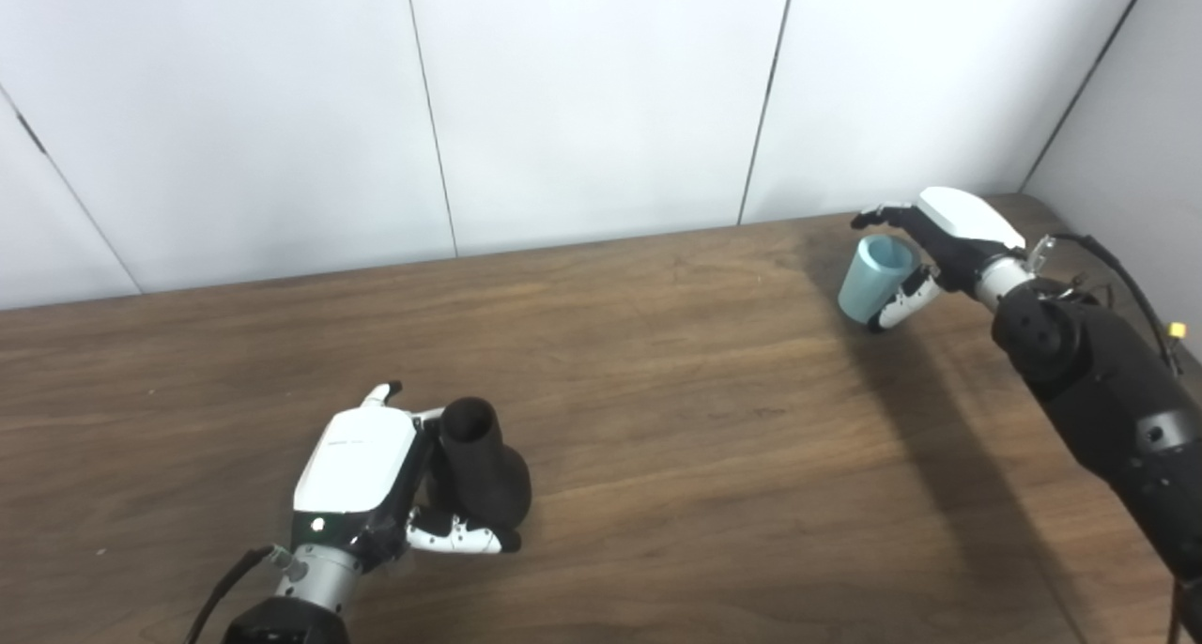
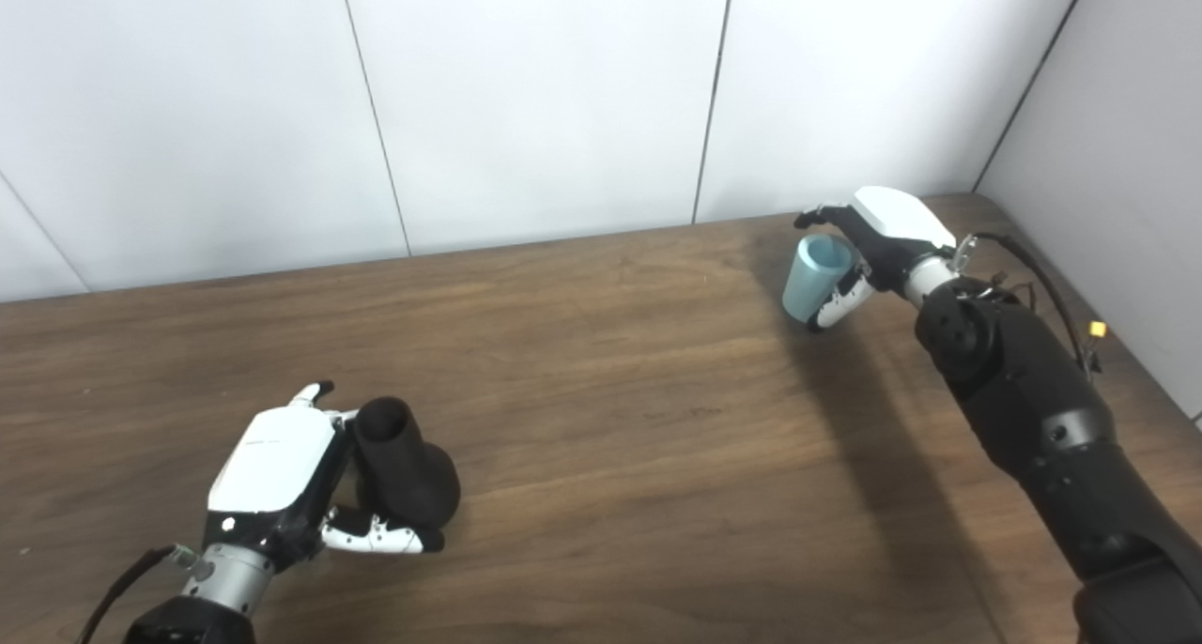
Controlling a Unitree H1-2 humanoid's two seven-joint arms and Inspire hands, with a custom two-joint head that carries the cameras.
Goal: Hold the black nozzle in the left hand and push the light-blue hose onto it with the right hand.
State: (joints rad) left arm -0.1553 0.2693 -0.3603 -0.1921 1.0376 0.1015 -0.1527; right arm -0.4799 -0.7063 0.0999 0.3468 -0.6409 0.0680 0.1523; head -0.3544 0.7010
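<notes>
Black against the brown wood, the nozzle [image 1: 481, 475] stands near the left front of the table [image 1: 657, 419], narrow open end up and flared base down. The left hand [image 1: 371, 480] is wrapped round it from the left: thumb curled across the base on the near side, the other fingers behind it, mostly hidden. The nozzle seems to rest on the table, or sit just above it; I cannot tell which.

Far off at the right rear, the right hand [image 1: 925, 250] is around the hose [image 1: 873, 278], a short light-blue tube standing with its open mouth up. Its fingers arch over the top and its thumb is near the base, still open around the piece, which stands on the table.

Only the nozzle looks gripped, so the grasping step is not yet done. The joining has not begun, as the two pieces are well apart.

The next move calls for closing the right hand on the hose, then bringing the hands together, most likely over the middle of the table. The right wrist must turn so the hose mouth faces the nozzle's narrow end. The left hand should steady the nozzle. The axes must line up before pushing, or the hose may catch on the rim.
</notes>
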